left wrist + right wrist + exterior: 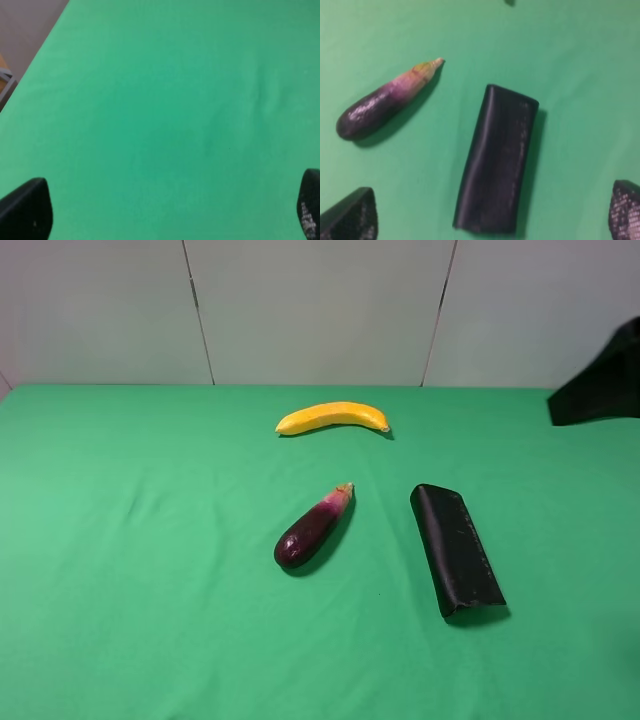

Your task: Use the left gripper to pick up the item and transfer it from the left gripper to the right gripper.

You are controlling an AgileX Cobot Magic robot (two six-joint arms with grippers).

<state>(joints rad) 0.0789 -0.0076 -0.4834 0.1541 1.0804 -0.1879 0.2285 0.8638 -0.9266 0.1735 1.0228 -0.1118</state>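
Exterior high: green cloth bears the item, pale panelled wall behind.

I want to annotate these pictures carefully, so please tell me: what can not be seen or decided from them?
- Left end effector: left wrist view shows only two fingertips cut by the frame; the exterior high view shows none of that arm.
- Right end effector: only fingertip corners in its wrist view; a dark shape at the exterior edge is cut off.
- Black case: its contents and flap closure are not visible.
- Banana: absent from the left wrist view; only its dark tip shows in the right one.
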